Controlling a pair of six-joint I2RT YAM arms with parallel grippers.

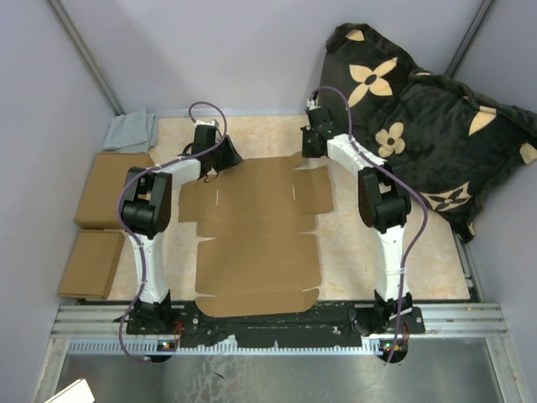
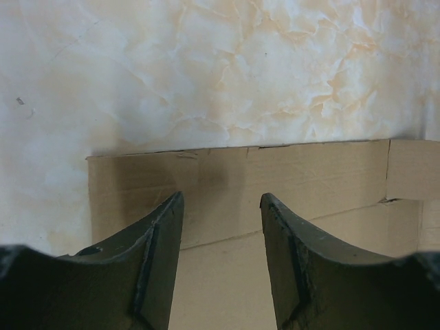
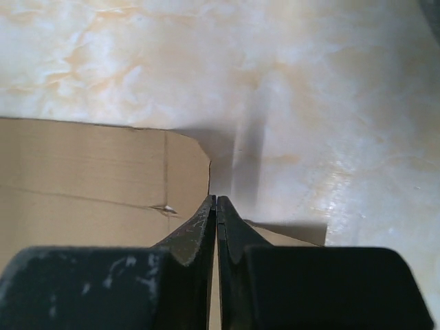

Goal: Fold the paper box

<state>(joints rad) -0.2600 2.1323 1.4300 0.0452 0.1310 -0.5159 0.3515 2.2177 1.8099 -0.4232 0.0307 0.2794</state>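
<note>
Plain brown die-cut thin cardboard paper box (image 1: 252, 239) lying flat, unfolded, on beige marbled table (image 1: 348, 252). Left pincer (image 2: 221, 198) above box's far-left flap, jaws apart. Right pincer (image 3: 216, 201) at box's far-right flap edge, jaws pressed together; cardboard pinched or not, cannot tell.

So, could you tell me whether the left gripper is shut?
No, the left gripper stands open, with the box showing through the wide gap between its jaws.
</note>
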